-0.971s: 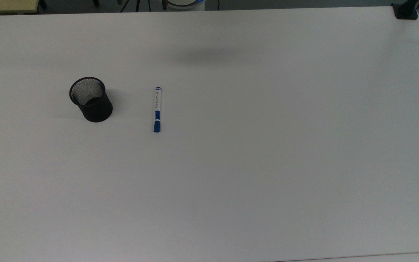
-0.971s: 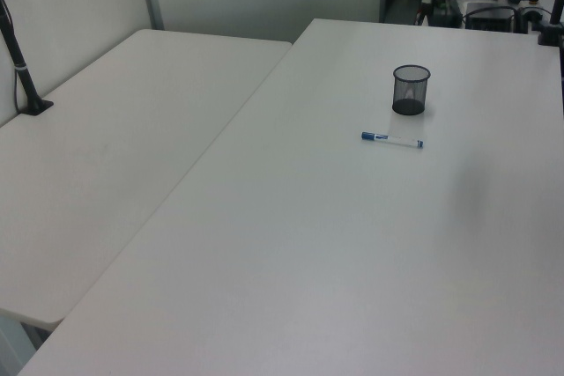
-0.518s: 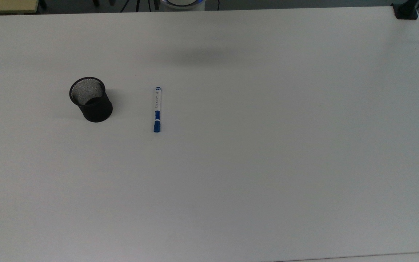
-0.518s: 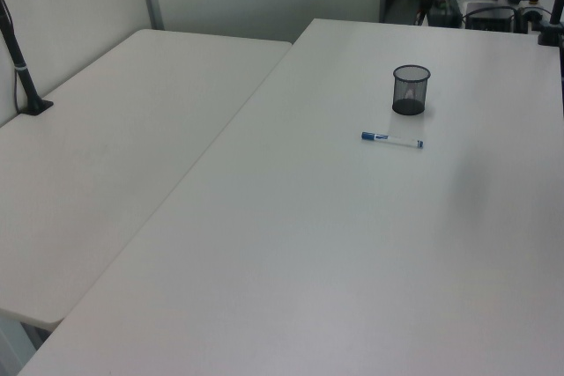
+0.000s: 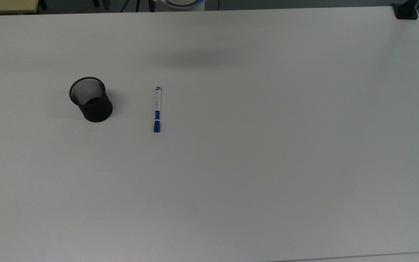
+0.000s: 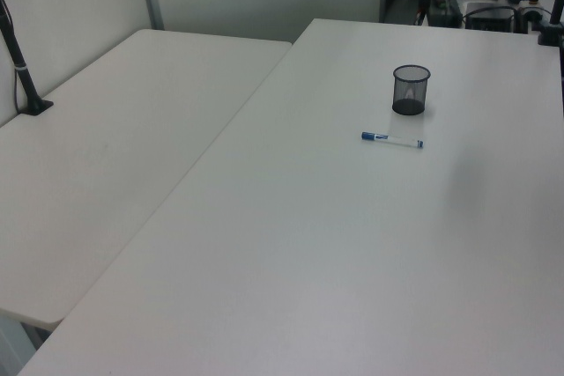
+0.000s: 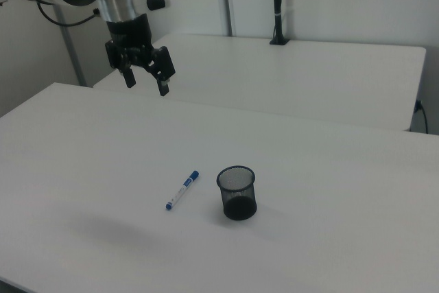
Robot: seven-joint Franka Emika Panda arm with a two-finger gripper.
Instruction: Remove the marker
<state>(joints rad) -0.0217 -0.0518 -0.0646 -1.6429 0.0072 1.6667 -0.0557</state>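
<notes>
Marker lies flat on the white tabletop, just beside the upright black mesh cup, not touching. Top view: long axis runs near-far, blue cap at the near end, small blue tip far. Label print is unreadable. Hand hangs high above the tabletop's far side, fingers spread, empty.

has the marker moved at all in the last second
No. In the top view the marker lies at the same spot right of the mesh cup, blue cap pointing the same way.
</notes>
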